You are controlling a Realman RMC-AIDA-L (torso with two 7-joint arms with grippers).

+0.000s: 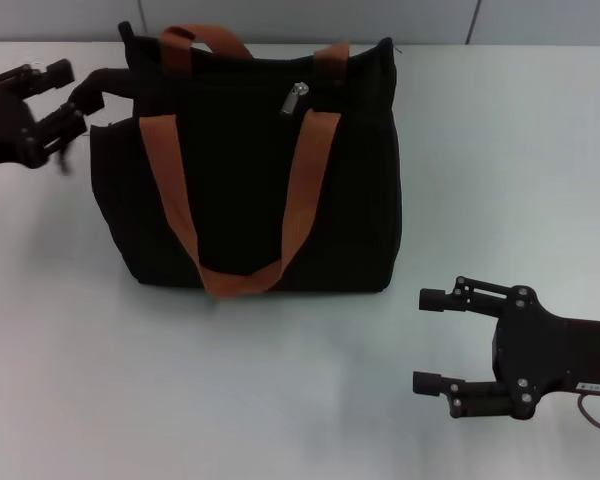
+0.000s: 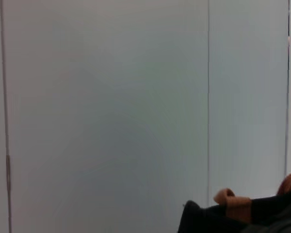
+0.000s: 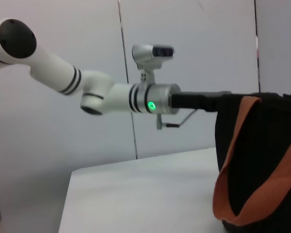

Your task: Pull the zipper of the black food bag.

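Observation:
The black food bag (image 1: 250, 170) stands upright on the white table, with two brown-orange straps. The silver zipper pull (image 1: 295, 98) lies on the top zip track, right of the middle. My left gripper (image 1: 75, 96) is at the bag's upper left corner, its fingers apart, and a black end tab (image 1: 105, 83) of the bag reaches toward the gap between them. My right gripper (image 1: 423, 340) is open and empty, low over the table in front of and to the right of the bag. The bag also shows in the left wrist view (image 2: 262, 216) and in the right wrist view (image 3: 266, 145).
The white table (image 1: 230, 400) spreads around the bag. A pale panelled wall (image 1: 310, 20) runs behind the table's far edge. In the right wrist view the left arm (image 3: 111, 94) reaches to the bag's top edge.

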